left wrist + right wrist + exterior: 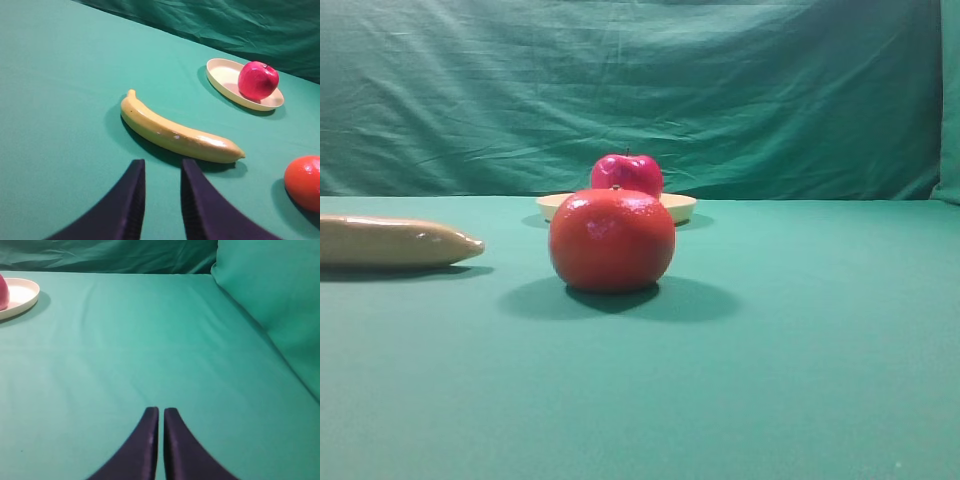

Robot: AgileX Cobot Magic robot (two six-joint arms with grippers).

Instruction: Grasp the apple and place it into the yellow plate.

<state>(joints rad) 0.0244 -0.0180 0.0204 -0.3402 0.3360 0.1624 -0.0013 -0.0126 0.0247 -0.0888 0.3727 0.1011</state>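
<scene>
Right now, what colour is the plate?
Pale cream-yellow plate; clearest in the left wrist view.

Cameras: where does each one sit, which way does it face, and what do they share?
Exterior high: low, table-level, facing the backdrop; orange-red fruit hides part of the yellow plate; no robot visible.
Left wrist: behind left gripper, facing banana.
Right wrist: behind right gripper, facing bare cloth.
All share the apple on the plate.

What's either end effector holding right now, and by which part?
Nothing. The left end effector is slightly open over bare cloth; the right end effector is closed on nothing. The apple sits in the yellow plate.
</scene>
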